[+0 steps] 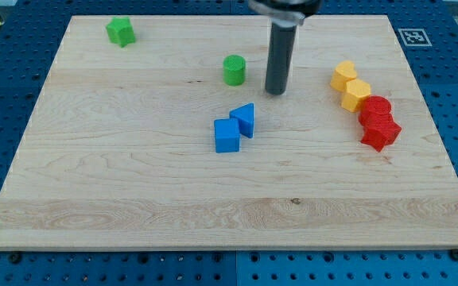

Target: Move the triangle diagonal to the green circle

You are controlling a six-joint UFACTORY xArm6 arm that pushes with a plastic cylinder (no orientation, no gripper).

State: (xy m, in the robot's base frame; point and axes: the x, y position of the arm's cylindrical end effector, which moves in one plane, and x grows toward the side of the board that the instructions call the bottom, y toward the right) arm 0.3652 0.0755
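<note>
1. The blue triangle (246,119) sits near the middle of the wooden worktop (133,183), a little above centre in the frame, resting flat on the wood.
2. A blue cube (227,136) lies just below and to the view's left of the blue triangle; the 2 look to be touching at a corner.
3. The green circle (234,70), a short cylinder, stands above the blue triangle, nearer the top of the frame and apart from it.
4. My tip (276,92) is down on the wood just to the view's right of the green circle, and above and slightly right of the blue triangle. It touches neither block.
5. There is no claw on this arm, only the dark rod, so there is nothing to be wide, narrow or holding.
6. A green star-like block (121,31) sits alone in the upper left of the frame.
7. At the view's right, 2 yellow blocks (350,84) and 2 red blocks (379,121) form a tight diagonal row, yellow above, red below.
</note>
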